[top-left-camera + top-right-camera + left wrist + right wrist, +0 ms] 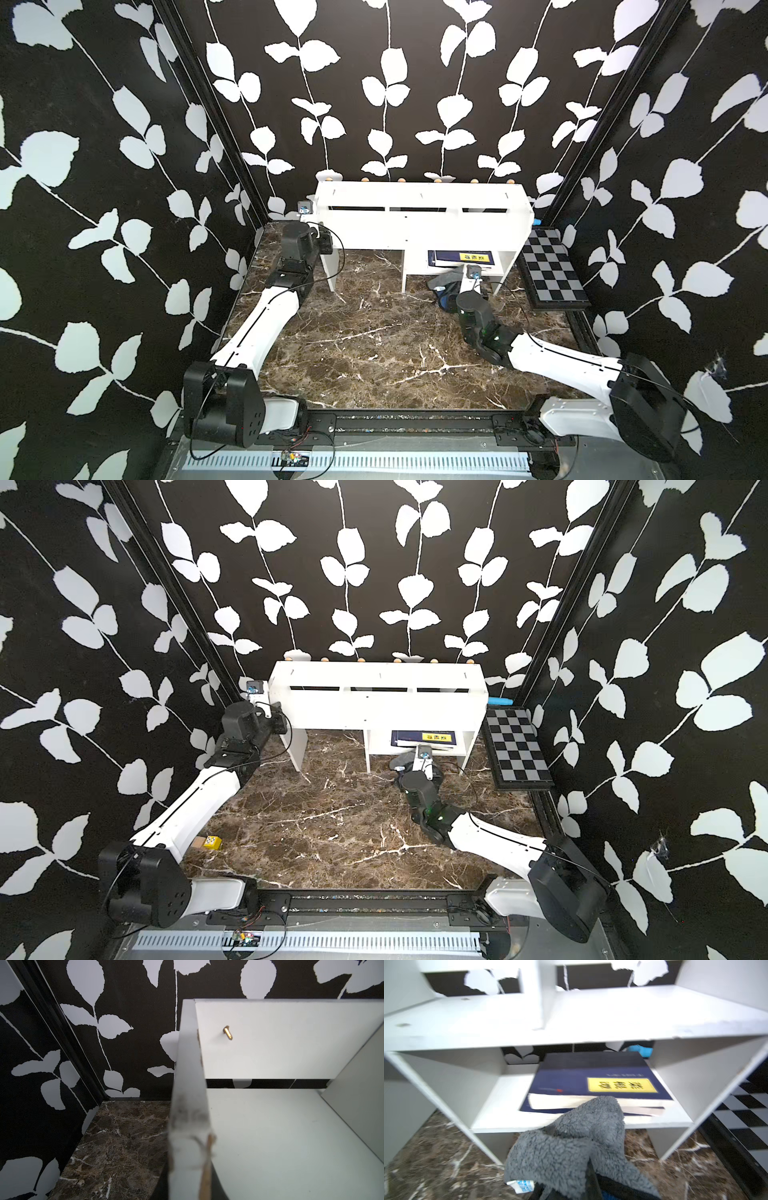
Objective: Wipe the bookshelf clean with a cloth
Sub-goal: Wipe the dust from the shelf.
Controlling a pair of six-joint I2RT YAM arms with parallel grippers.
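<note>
1. White board bookshelf [424, 224], in both top views: it stands against the far wall, long axis running left to right, open front facing near.
   - The left gripper [326, 243] sits at the left end panel.
   - The right gripper [466, 282] is low in front of the lower compartment on the right.
   - The cloth [442, 282] is bunched about it, just above the marble tabletop [374, 332].
   - The checkered board [552, 270] lies to the right, clear of the work.

2. Left wrist view: the end panel [190, 1084] runs edge-on straight into the line of the jaws.
   - The fingertips show at the bottom edge, one on each side of it.
   - Judgement: a narrow clamp on that panel, steadying the unit against the push of wiping.
   - A brass screw [228, 1033] projects from the back board.

3. Right wrist view: the jaws are pinched tight, buried in the cloth [571, 1142], which drapes over them.
   - The grey side faces out, with a white tag [522, 1185] at the near end.
   - The bundle has no clear long axis. Its peak points far, into the compartment, overlapping the near edge of the blue book [591, 1076]. Contact cannot be confirmed.
   - Judgement: it is bunched this way to serve as a wiping pad.
</note>
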